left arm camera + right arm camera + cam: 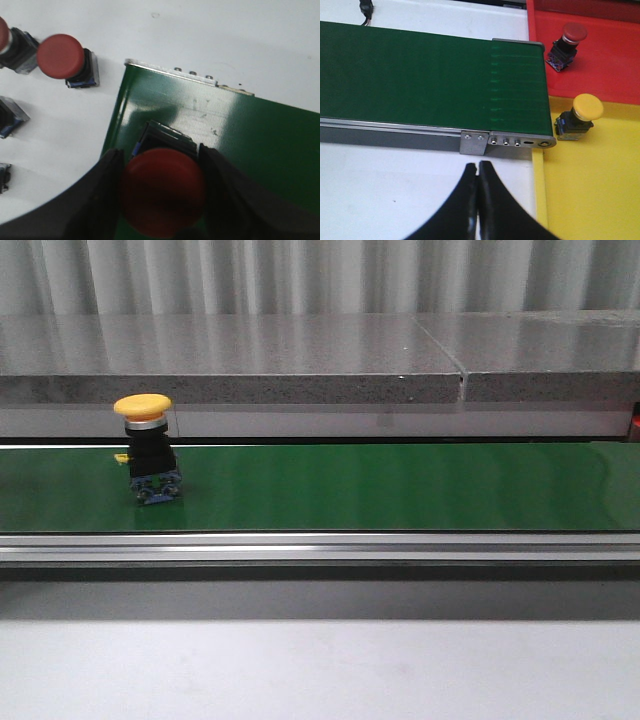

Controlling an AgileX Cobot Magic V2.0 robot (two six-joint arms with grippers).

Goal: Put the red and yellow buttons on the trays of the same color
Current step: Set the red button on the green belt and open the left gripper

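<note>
The left gripper (162,192) is closed on a red button (162,192), one finger (102,200) on each side of its body under the cap, directly above the near end of the green belt (260,145). Whether the button base already rests on the belt cannot be told from the left wrist view. More red buttons (61,56) stand on the white table (210,35) beside the belt end.

In the front view a yellow button (148,448) stands upright on the belt (400,485), towards its left.

The right gripper (479,200) is shut with nothing between its fingertips, hovering over the table just off the far belt end. There, one red button (567,44) sits in the red tray (605,65) and one yellow button (579,117) lies in the yellow tray (590,190), against the belt end.

Step in hand, as judged: loading a red button onto the belt at the feed end.

Next move calls for:
1. Seat the button upright on the belt.
2. Open the left fingers and lift clear without tipping the cap.
3. Open the right gripper ready to receive the yellow button.
</note>
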